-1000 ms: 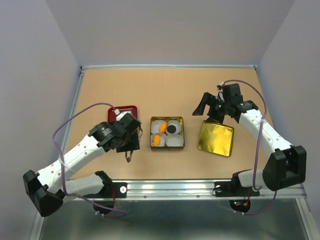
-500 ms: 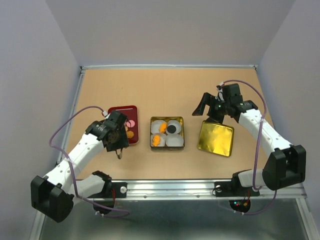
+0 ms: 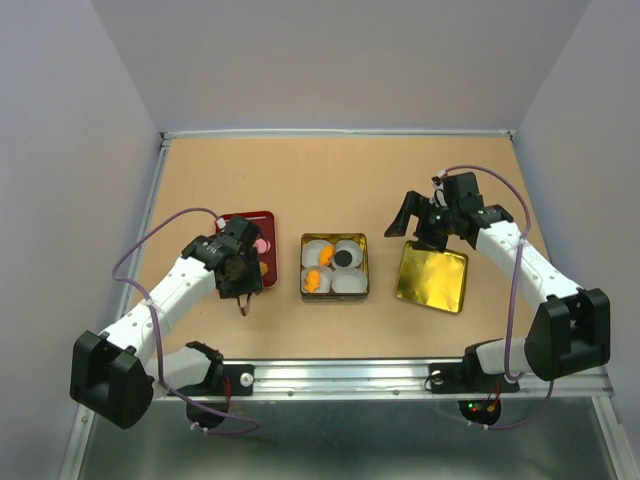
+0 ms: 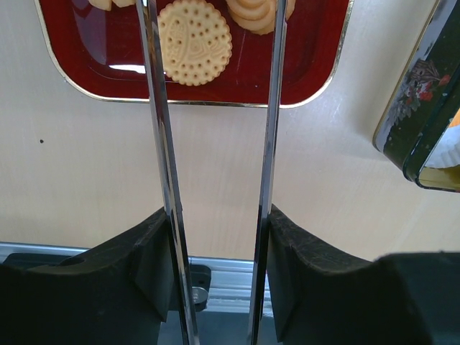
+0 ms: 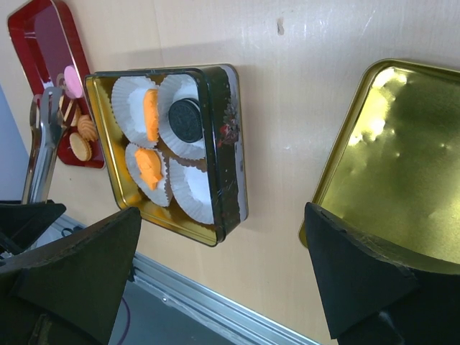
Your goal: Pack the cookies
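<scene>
Light wooden table (image 3: pixel 330 180). Gold square tin lid (image 3: pixel 433 277) right, inverted. Dark square tin (image 3: pixel 335 266) centre: four white paper cups, three with cookies (image 3: pixel 318 278). Small red tray (image 4: pixel 302 65): remaining cookies. Right gripper (image 3: pixel 420 222) wide apart, empty. Left gripper (image 4: pixel 212 43) parted over tray, gripping nothing.

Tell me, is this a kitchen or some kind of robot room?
It looks like a robot test bench, not a kitchen. Two robot arms are bolted to a metal rail at the edge of a bare wooden table, plain grey walls box it in, and only a cookie tin, its lid and a red tray sit there.
</scene>
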Tool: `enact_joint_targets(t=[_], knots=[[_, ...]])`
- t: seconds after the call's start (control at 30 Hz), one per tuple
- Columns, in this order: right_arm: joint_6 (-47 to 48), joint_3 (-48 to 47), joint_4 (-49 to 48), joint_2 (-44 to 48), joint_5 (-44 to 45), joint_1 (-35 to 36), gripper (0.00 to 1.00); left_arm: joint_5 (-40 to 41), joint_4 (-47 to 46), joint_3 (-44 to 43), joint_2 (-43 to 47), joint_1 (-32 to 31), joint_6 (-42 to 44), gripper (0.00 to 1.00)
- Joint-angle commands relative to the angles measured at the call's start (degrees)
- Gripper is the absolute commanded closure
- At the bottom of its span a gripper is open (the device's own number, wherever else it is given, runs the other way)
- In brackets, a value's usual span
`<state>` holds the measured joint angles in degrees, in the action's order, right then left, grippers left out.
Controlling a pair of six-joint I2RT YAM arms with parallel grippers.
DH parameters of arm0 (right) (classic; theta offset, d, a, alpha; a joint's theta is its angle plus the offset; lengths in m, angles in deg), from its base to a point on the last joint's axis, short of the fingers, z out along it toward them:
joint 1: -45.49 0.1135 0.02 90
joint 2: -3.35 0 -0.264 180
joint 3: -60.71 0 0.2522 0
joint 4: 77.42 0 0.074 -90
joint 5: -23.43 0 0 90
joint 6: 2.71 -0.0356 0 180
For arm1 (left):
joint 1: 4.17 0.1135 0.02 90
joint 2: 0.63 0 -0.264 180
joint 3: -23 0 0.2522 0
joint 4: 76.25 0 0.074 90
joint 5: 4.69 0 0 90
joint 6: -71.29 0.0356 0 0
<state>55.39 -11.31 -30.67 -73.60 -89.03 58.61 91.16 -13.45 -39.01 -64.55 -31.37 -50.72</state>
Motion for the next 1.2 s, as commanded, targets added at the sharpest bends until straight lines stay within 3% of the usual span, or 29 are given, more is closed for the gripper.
enact_joint_targets(t=[0.0,0.9,1.03,1.1,1.17], knots=[[0.96,1.04,-2.14,0.66,0.22,-0.29,0.00,-0.40,-0.26,0.08,0.46,0.39,1.07,0.43],[-0.09,1.22,-2.76,0.83,-0.22,-0.29,0.00,-3.82,1.85,2.90,3.72,0.31,1.42,0.46],[0.00,1.39,-2.85,0.92,-0.13,-0.29,0.00,-3.56,1.50,2.72,2.58,0.31,1.60,0.55],[0.08,1.39,-2.76,0.92,-0.04,-0.29,0.00,-3.12,1.76,2.28,2.66,0.39,1.51,0.66],[0.17,1.39,-2.85,0.75,0.04,-0.29,0.00,-2.77,2.20,1.32,2.83,0.39,1.51,0.68]])
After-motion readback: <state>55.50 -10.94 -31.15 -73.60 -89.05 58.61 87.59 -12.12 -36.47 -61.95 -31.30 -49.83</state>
